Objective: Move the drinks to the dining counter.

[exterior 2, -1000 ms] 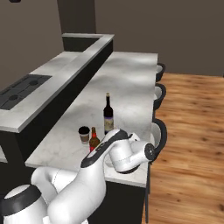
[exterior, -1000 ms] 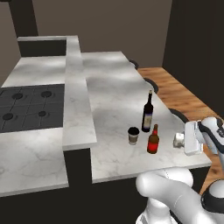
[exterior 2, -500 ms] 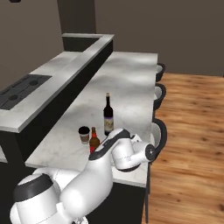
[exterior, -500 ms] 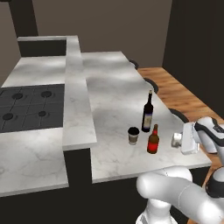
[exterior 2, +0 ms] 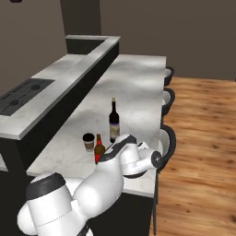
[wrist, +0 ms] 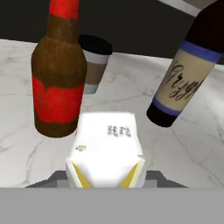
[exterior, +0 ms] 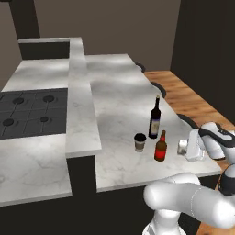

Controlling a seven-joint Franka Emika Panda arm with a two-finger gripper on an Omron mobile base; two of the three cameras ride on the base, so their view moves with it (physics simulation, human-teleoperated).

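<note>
Near the red bottle (exterior: 160, 146), just above the dining counter (exterior: 119, 96) close to its near edge, the gripper holds the small whitish container (exterior: 182, 146), which the hand view shows as a white carton-like box with yellow corners (wrist: 106, 151). The gripper (exterior: 191, 148) sits at this container, and in the hand view the box lies right at the fingertips. The jaws appear set about as wide as the box, and they hold it.

Beside the red bottle stands the paper cup (exterior: 139, 142), and just beyond the bottle rises the wine bottle (exterior: 155, 119); all four drinks cluster on or just above the counter, well apart from the raised ledge (exterior: 81, 105) and the cooktop (exterior: 28, 113).

Judging by this layout, the step in hand is setting down and releasing the last drink. Done well, the container should rest flat on the marble before the fingers part. The hand should then retreat straight away from the red bottle, since a sideways sweep could topple it.
</note>
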